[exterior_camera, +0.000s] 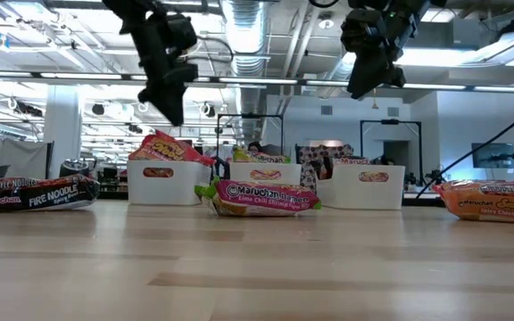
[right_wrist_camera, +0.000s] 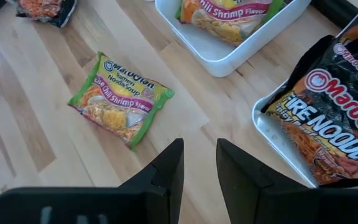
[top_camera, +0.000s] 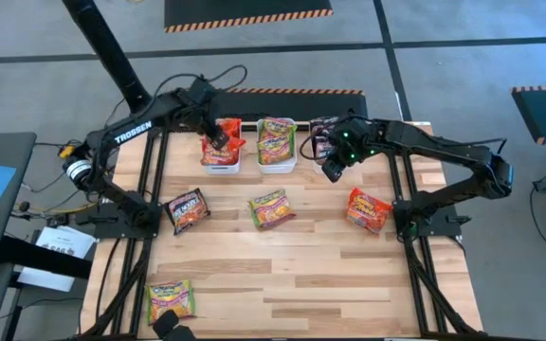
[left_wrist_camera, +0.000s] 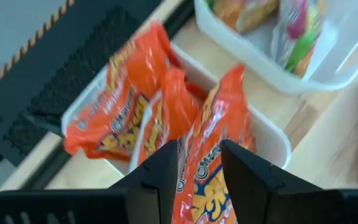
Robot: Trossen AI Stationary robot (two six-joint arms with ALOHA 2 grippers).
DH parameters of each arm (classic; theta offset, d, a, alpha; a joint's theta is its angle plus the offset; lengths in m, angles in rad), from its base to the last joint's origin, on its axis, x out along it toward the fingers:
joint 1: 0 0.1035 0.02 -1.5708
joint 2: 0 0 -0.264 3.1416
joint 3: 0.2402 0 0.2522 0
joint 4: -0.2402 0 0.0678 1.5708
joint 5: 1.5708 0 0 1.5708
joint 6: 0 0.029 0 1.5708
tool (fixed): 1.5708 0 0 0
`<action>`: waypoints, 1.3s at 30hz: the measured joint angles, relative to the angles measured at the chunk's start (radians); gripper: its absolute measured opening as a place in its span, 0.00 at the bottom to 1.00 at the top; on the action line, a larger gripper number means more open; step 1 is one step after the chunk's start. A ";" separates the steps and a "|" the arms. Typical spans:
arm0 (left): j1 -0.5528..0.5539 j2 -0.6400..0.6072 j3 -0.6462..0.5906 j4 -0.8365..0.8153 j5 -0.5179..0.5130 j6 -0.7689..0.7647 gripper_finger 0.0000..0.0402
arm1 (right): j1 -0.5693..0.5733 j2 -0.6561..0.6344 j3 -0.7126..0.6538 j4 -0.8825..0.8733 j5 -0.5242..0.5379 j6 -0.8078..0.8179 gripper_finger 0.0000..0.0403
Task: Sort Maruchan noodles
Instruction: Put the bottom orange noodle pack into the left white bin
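Closest to the front edge there's 1 green packet (top_camera: pixel 171 299), then 3 loose ones mid-table, all nearer than the left bin (top_camera: pixel 222 156). Left gripper (left_wrist_camera: pixel 199 163) hangs right over that bin, fingers parted above an orange packet (left_wrist_camera: pixel 213 162). Right gripper (right_wrist_camera: pixel 199 163) is over by the black-packet bin (right_wrist_camera: pixel 278 140), fingers apart, holding nothing.

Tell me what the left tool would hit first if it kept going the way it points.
Probably the red-orange noodle packet below its fingertips, leaning on the rim of the left white bin. The left tool hangs just above that bin; depth is unclear.
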 joint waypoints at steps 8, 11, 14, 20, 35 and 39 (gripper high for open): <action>0.000 -0.003 0.148 -0.351 0.232 -0.014 0.28 | -0.012 0.000 0.000 -0.001 0.003 0.000 0.29; -0.008 -0.003 0.096 -0.323 0.328 -0.017 0.28 | -0.012 0.000 0.000 -0.001 0.003 -0.001 0.29; -0.022 -0.002 0.018 -0.222 0.306 -0.023 0.28 | -0.012 0.000 0.000 -0.002 0.003 -0.002 0.29; -0.022 -0.002 -0.104 -0.149 0.307 -0.078 0.28 | -0.012 0.000 0.000 -0.002 0.003 -0.002 0.29; -0.018 -0.002 -0.263 0.024 0.162 -0.145 0.28 | -0.012 0.000 0.000 -0.001 0.003 0.000 0.29; -0.018 -0.002 -0.289 0.111 0.169 -0.174 0.28 | -0.012 0.000 0.000 -0.001 0.003 0.001 0.29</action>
